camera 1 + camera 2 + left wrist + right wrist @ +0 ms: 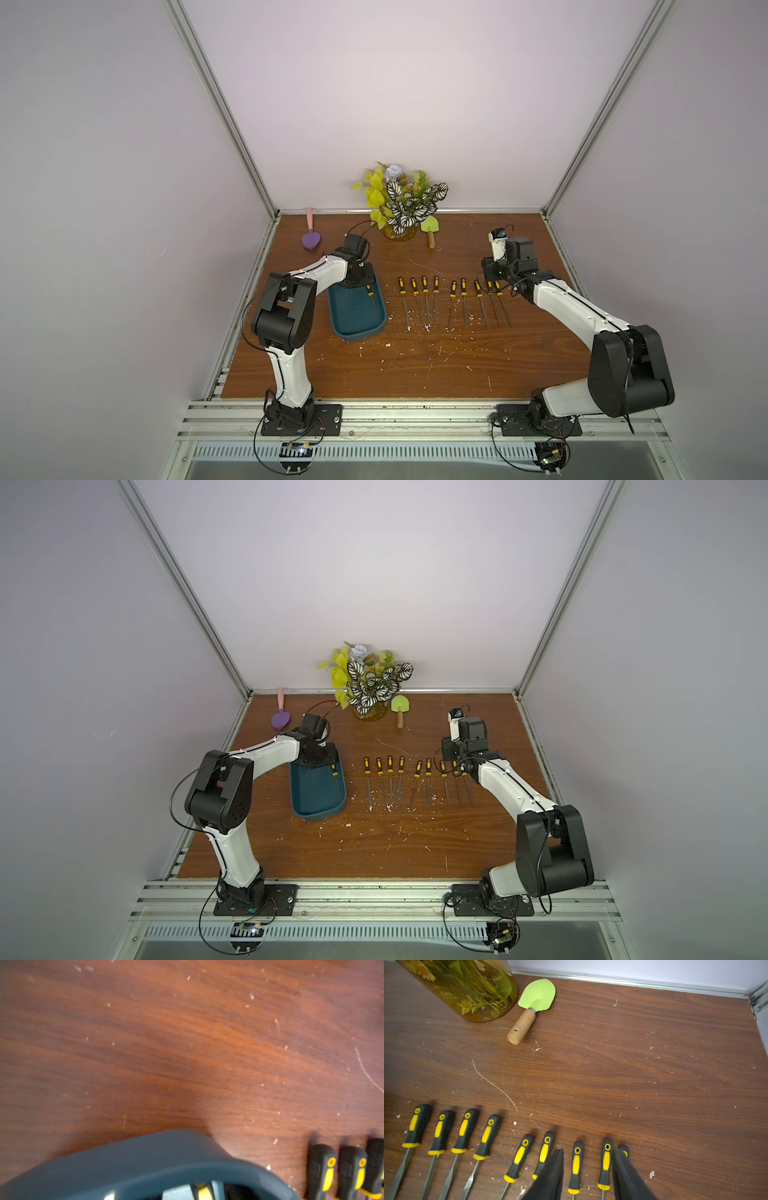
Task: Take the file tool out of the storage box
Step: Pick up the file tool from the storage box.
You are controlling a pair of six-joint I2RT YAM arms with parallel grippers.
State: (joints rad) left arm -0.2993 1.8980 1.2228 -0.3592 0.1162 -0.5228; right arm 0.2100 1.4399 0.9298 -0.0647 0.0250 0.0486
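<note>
Left jaws sit low over the storage box [353, 316], part open. File tool [371, 292] is in the box just beside them, along its wall. Right jaws are part open and empty, w/ the row of files [487, 1135] on the desk [654, 1084] below.

Left end effector [356, 279] tipped downward on a bent arm; right end effector [587, 1152] low, jaws parted, arm outstretched

Ten files [424, 283], one storage box [353, 311], one green trowel [429, 225], one purple scoop [311, 240], one plant vase [400, 232].
</note>
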